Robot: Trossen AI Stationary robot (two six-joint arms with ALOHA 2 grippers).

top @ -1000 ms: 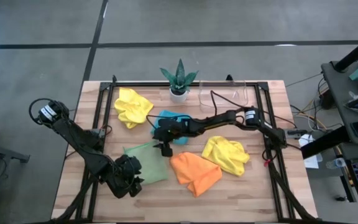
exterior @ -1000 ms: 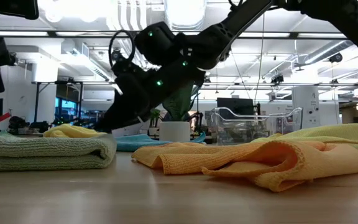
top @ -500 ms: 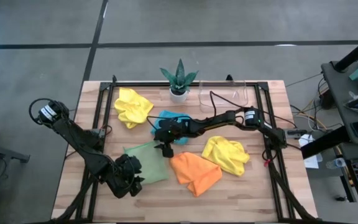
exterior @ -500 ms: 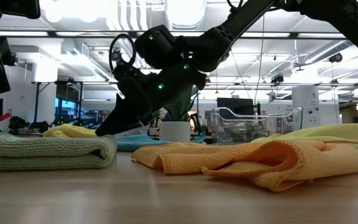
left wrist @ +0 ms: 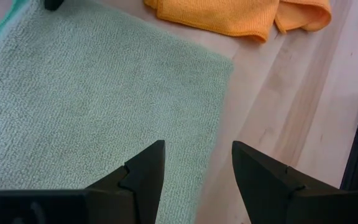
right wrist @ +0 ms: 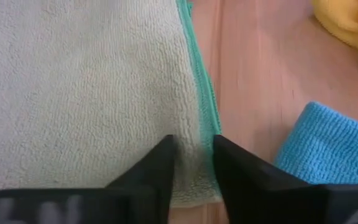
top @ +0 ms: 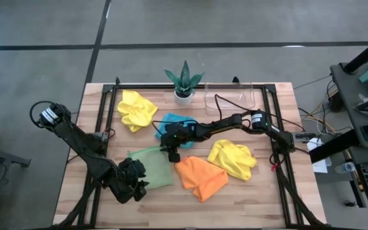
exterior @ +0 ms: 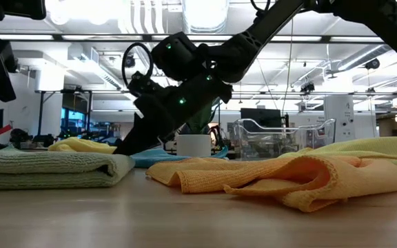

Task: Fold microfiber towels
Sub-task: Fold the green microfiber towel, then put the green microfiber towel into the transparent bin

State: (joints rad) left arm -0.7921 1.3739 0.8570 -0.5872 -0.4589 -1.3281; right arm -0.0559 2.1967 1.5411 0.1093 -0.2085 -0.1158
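A sage green towel (top: 151, 168) lies flat on the table's near left part. My right gripper (top: 170, 155) reaches in from the right and is closing on the towel's far right corner; the right wrist view shows its fingers on each side of the hemmed edge (right wrist: 199, 93). My left gripper (top: 135, 184) stands open over the towel's near edge (left wrist: 219, 124), touching nothing that I can see. A blue towel (top: 174, 121), two yellow towels (top: 135, 108) (top: 232, 158) and an orange towel (top: 200, 177) lie crumpled around it. My right gripper is closing its two fingers about the green towel's corner (right wrist: 194, 179), right beside the hemmed edge. The fingers (exterior: 126, 147) slant down from the table's right side. One layer or several, I cannot tell. The towel lies flat on the table.
A potted plant (top: 184, 83) and a clear plastic tray (top: 230, 97) stand at the far edge. A black frame (top: 107, 108) runs along the table's sides. Bare wood (top: 248, 204) shows at the near right.
My right gripper's fingers are closing on the green towel's far right corner. The towel has stayed flat.
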